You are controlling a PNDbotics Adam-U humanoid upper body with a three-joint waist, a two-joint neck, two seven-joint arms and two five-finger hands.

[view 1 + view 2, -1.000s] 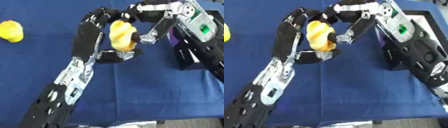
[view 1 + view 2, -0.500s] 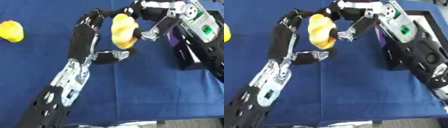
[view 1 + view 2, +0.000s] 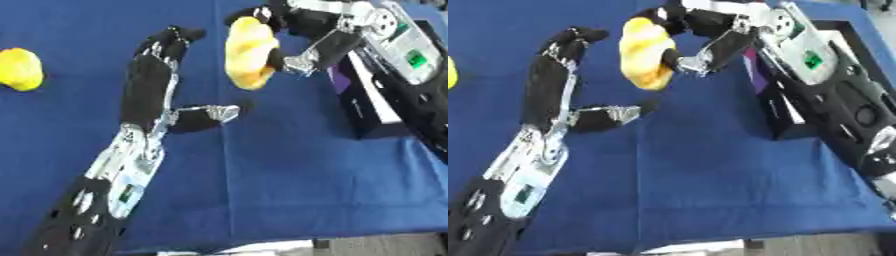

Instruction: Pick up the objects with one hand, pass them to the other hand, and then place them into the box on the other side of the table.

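- Our left hand (image 3: 157, 82) is open and holds nothing, its thumb sticking out right over the blue table (image 3: 289, 180).
- Farther off, our right hand (image 3: 293, 37) curls around the yellow toy (image 3: 249, 52), just left of the black box (image 3: 372, 107).
- Another yellow thing (image 3: 19, 69) sits far left.

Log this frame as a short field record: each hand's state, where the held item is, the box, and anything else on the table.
right hand: curled round the yellow object, held above the cloth
left hand: open, beside the object, not touching it
box: dark, at the table's right edge, under the right arm
second yellow object: on the blue tablecloth, far left
handover: object now in right hand only
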